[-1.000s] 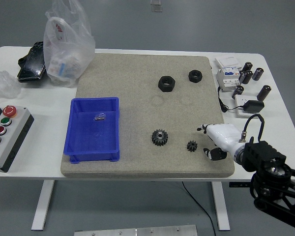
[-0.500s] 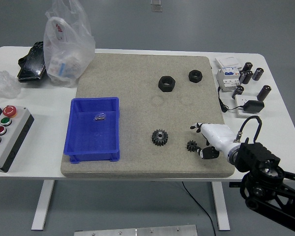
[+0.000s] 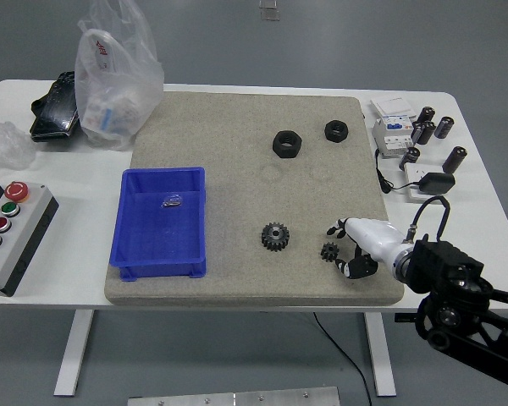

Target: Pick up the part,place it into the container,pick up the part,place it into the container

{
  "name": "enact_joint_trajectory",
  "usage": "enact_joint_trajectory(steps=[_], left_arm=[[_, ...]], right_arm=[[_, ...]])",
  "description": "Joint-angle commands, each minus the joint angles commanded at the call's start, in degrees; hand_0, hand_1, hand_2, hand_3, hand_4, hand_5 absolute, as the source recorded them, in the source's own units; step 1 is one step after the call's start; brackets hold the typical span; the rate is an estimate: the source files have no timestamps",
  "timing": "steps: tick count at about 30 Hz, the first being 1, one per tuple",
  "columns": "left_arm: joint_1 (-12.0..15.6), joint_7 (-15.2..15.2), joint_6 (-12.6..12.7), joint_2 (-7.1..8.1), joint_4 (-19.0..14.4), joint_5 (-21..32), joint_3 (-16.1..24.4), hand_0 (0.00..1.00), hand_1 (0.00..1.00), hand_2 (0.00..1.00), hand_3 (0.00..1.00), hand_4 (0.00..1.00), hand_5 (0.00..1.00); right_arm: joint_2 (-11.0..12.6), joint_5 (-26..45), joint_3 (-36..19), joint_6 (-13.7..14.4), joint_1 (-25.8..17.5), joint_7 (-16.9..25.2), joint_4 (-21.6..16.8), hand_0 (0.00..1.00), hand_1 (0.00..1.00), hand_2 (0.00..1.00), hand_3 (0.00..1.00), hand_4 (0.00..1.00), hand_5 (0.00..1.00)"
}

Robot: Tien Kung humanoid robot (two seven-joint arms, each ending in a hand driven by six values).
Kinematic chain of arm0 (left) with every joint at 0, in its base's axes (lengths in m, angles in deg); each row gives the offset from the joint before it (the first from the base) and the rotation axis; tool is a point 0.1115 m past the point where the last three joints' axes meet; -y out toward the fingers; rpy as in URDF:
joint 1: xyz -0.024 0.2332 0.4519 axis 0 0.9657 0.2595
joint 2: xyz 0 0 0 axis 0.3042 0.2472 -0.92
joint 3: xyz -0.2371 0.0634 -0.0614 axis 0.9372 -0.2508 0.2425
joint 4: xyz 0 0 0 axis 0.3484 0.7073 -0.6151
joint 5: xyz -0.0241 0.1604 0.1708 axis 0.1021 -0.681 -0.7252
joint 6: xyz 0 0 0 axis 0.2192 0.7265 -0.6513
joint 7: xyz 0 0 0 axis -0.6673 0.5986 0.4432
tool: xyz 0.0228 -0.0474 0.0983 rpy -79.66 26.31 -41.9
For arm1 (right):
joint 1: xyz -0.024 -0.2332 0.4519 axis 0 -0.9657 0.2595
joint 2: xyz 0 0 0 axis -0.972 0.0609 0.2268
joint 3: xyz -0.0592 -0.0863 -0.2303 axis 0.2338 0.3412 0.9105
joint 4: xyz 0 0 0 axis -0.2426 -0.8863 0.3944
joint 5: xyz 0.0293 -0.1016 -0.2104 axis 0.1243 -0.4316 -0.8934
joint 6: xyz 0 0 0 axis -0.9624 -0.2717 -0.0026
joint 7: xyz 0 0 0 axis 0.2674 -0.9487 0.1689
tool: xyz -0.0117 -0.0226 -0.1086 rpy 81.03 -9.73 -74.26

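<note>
My right hand (image 3: 361,244) sits low on the mat (image 3: 237,127), fingers spread wide around the little gear (image 3: 329,251), holding nothing. The big gear (image 3: 275,236) lies nearby. The blue bin (image 3: 132,222) stands well apart on the left.

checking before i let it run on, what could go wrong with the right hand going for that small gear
The small gear is tiny and lies flat on the mat, so the right hand, its fingers spread around it, may pinch poorly and knock it aside or drop it. It sits near the mat's front edge, so a nudge could send it off. The blue bin is far across, past the larger gear, which a low carry could clip.
</note>
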Motion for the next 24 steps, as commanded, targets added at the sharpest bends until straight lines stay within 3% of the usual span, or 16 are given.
enact_joint_trajectory(steps=[5,6,23,24], left_arm=[[-0.08,0.02,0.02,-0.18,0.00,-0.09,0.15,0.742,0.692,0.691,0.689,0.686,0.496],[-0.09,0.04,0.02,-0.22,0.00,-0.11,0.17,0.742,0.692,0.691,0.686,0.684,0.495],[-0.19,0.27,0.17,-0.53,0.00,-0.59,0.62,0.742,0.691,0.691,0.681,0.678,0.490],[-0.18,0.29,0.17,-0.55,0.00,-0.62,0.65,0.742,0.691,0.691,0.683,0.676,0.490]], right_arm=[[0.07,1.01,0.65,-0.30,0.96,0.00,0.11,0.265,0.418,0.762,0.774,0.651,0.032],[-0.07,1.07,0.71,-0.25,1.01,0.00,0.25,0.265,0.417,0.729,0.705,0.638,0.026],[-0.93,1.74,3.11,-0.21,2.82,0.00,0.97,0.262,0.409,0.664,0.670,0.617,0.013],[-1.04,1.78,3.09,-0.11,2.72,0.00,1.11,0.258,0.402,0.566,0.644,0.579,0.002]])
